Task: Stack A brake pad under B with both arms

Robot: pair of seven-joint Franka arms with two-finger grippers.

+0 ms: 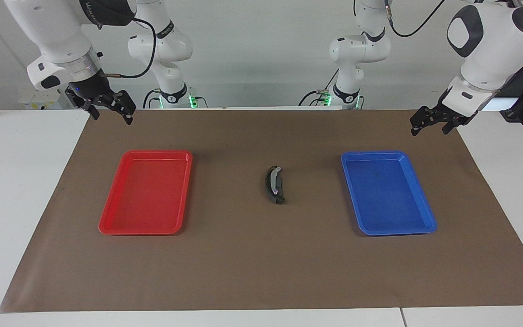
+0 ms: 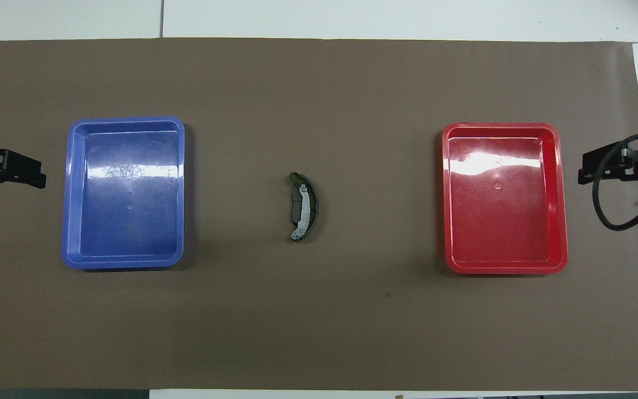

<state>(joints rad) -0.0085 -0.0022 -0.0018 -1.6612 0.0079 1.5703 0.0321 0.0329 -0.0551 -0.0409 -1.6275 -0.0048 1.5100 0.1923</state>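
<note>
Two claws are mine, and both hang in the air with fingers apart and nothing in them. My left claw [image 1: 429,123] is over the brown mat [image 1: 252,268] at the left arm's end, beside the blue tray [image 1: 427,223]. My right claw [image 1: 107,108] is over the mat's edge at the right arm's end, near the red tray [image 1: 107,227]. Both trays hold nothing.

The short grey pad [image 2: 297,208] and the long curved shoe [image 2: 309,206] lie together in the middle of the tabletop, between the two trays. The shoe lies partly on the pad, with its light strip facing up, and the pad shows from under its inner curve. From these views I cannot tell if the shoe sits flat on the pad or only leans on its edge.

I judge the stacking is already finished, so the step in hand is only to keep away. To do it well, I keep both claws high and at the ends, I do not pass over the middle, and I move slowly, because a small push can slide the shoe off the pad.
</note>
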